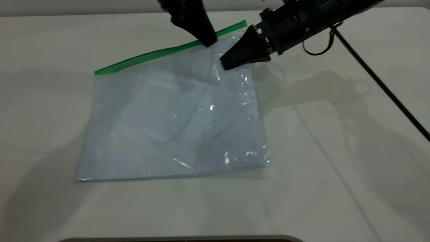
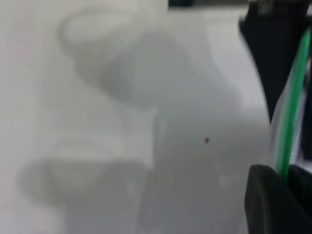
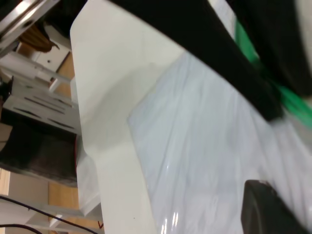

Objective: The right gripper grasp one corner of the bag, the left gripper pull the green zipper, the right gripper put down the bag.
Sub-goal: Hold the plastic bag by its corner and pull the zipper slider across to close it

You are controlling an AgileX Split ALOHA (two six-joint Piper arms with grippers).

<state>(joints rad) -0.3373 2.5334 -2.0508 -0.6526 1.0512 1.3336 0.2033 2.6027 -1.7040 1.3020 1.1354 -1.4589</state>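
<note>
Left wrist view caught the green zipper (image 2: 291,105) running between the left gripper (image 1: 209,40) fingers, closed on it | exterior alone showed the bag (image 1: 174,117) whole: clear, white sheets inside, mid-table (image 1: 336,168), green edge toward far edge | right gripper (image 1: 226,64) at far right corner, pinching plastic, corner lifted

I see the pale bench (image 1: 336,188) running across the whole exterior view, soft grey shadows lying over its surface. In the left wrist view a small dark speck (image 2: 206,140) sits on it. Beyond the bench edge, the right wrist view shows grey shelving (image 3: 41,102) and wooden flooring (image 3: 63,73).
</note>
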